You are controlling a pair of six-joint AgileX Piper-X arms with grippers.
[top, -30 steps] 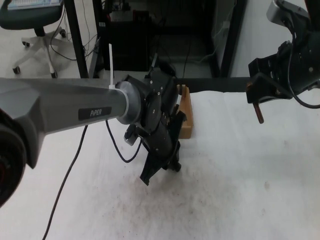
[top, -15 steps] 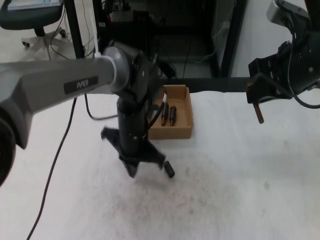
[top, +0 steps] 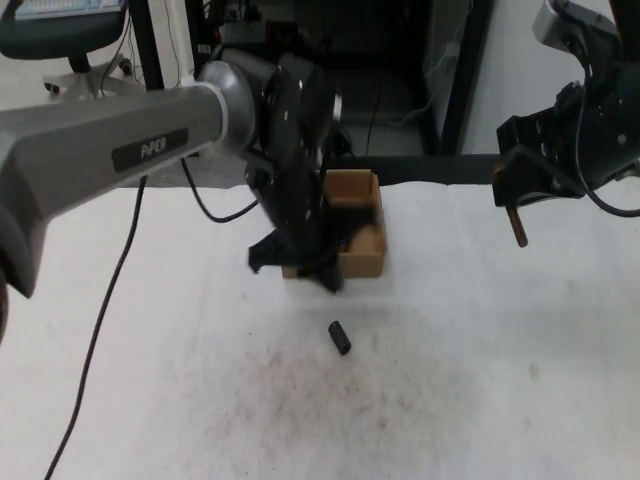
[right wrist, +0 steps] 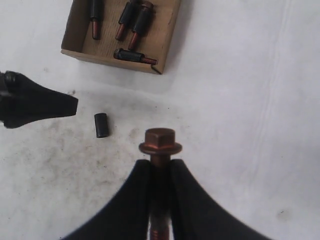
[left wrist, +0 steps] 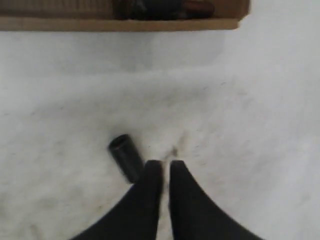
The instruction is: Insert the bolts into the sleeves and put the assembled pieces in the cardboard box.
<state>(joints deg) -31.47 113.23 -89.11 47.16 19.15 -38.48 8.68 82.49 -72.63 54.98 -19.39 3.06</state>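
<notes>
A short black sleeve (top: 340, 337) lies alone on the white bench in front of the cardboard box (top: 365, 262). My left gripper (top: 300, 268) hangs shut and empty between the box and the sleeve; in the left wrist view its fingertips (left wrist: 152, 167) sit just beside the sleeve (left wrist: 125, 157). High at the right, my right gripper (top: 510, 185) is shut on a copper bolt (top: 517, 225), which points down. The right wrist view shows the bolt's hex head (right wrist: 160, 142) past the fingers, the sleeve (right wrist: 101, 125), and the box (right wrist: 70, 30) holding several assembled pieces.
The grey left arm (top: 120, 150) spans the bench from the left, with a black cable (top: 110, 300) trailing under it. A dark rail (top: 430, 165) runs along the bench's far edge. White bench surface (top: 480, 380) lies open to the right of the sleeve.
My left gripper has swung up off the bench by the sleeve and back toward the box. The sleeve stays lying on the bench. The right arm with the bolt has not moved.
</notes>
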